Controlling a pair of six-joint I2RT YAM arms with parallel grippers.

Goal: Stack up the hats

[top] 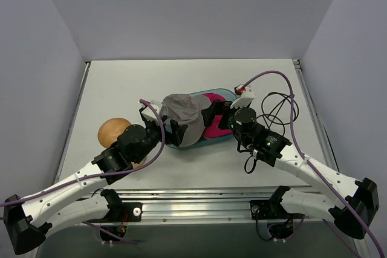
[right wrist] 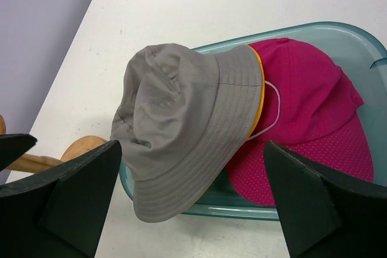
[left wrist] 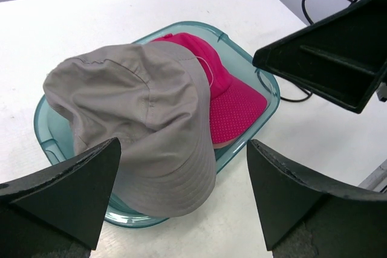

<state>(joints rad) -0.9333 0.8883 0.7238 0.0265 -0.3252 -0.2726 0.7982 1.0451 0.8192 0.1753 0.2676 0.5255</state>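
A grey hat [top: 184, 116] lies on top in the teal tray [top: 227, 93], its brim hanging over the tray's near left rim. A yellow-orange hat edge [right wrist: 260, 86] shows just under the grey hat [right wrist: 187, 125]. A magenta hat [top: 213, 126] lies beside them in the tray's right part. A thin pale edge shows under the magenta brim [left wrist: 233, 98]; I cannot tell whether it is the pale pink hat. My left gripper [top: 164, 128] is open and empty just left of the grey hat [left wrist: 145, 119]. My right gripper [top: 222, 117] is open and empty over the magenta hat [right wrist: 308, 107].
A round-topped wooden stand [top: 113, 131] stands left of the tray, by my left arm; it also shows in the right wrist view [right wrist: 84, 146]. Black cables [top: 278, 107] loop on the table at the right. Grey walls close in the table on three sides.
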